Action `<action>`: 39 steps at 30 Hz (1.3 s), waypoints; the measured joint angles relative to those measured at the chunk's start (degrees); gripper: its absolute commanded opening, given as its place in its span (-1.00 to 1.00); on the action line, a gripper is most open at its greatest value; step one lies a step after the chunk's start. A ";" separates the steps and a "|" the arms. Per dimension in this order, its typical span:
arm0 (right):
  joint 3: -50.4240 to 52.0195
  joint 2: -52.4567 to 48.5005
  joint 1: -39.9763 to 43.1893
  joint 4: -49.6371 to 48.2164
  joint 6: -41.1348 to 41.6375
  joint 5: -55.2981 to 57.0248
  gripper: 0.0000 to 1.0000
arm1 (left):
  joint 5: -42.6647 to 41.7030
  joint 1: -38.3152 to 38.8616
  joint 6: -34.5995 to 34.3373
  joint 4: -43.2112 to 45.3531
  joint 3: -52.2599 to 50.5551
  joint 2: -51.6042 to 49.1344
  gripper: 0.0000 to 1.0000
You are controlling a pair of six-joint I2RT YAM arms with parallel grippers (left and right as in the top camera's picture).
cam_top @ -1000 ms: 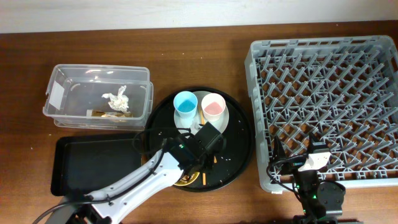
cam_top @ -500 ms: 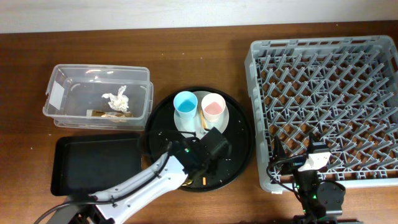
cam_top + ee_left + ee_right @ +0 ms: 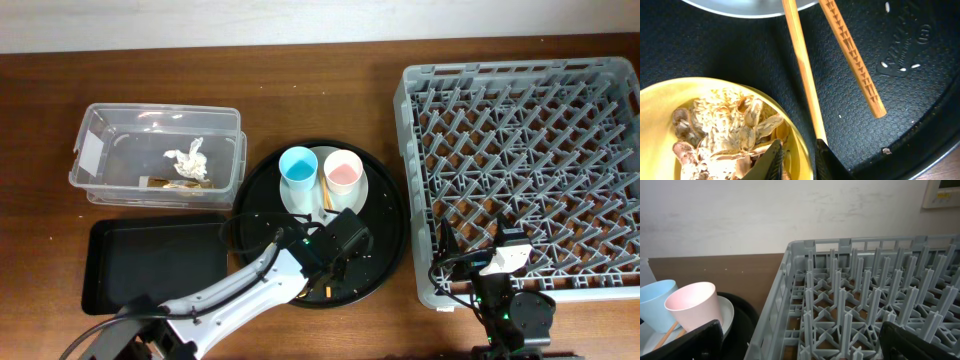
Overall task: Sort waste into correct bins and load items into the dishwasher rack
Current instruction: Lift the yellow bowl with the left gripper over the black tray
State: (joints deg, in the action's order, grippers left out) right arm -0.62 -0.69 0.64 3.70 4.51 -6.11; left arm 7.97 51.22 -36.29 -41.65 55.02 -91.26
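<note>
My left gripper [image 3: 799,160] sits over the front of the round black tray [image 3: 385,235], its fingers part open around the rim of the yellow bowl [image 3: 670,110], one inside and one outside. The bowl holds tan food scraps [image 3: 725,125] with rice. Two wooden chopsticks [image 3: 802,75] lie beside the bowl, their tops on the pale plate [image 3: 362,190]. The light-blue cup [image 3: 298,165] and pink cup [image 3: 342,170] stand on that plate. My right gripper [image 3: 800,345] is open and empty over the front left corner of the grey dishwasher rack [image 3: 530,160].
The clear tub [image 3: 100,180] at the left holds the white tissue [image 3: 187,160] and the gold-brown wrapper [image 3: 165,183]. The shallow black rectangular tray [image 3: 150,265] lies in front of it. Rice crumbs dot the round tray [image 3: 910,110].
My left arm has shifted a little down and toward the front over the round tray, settling around the bowl's rim. The right arm has not moved.
</note>
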 measured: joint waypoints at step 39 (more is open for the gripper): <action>0.00 0.00 0.00 -0.02 0.00 -0.02 0.97 | -2.10 -29.33 10.05 -31.19 14.43 18.51 -0.99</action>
State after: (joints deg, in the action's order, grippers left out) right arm -0.62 -0.69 0.64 3.68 4.51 -6.13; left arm 5.87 21.89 -26.24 -72.84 69.45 -72.75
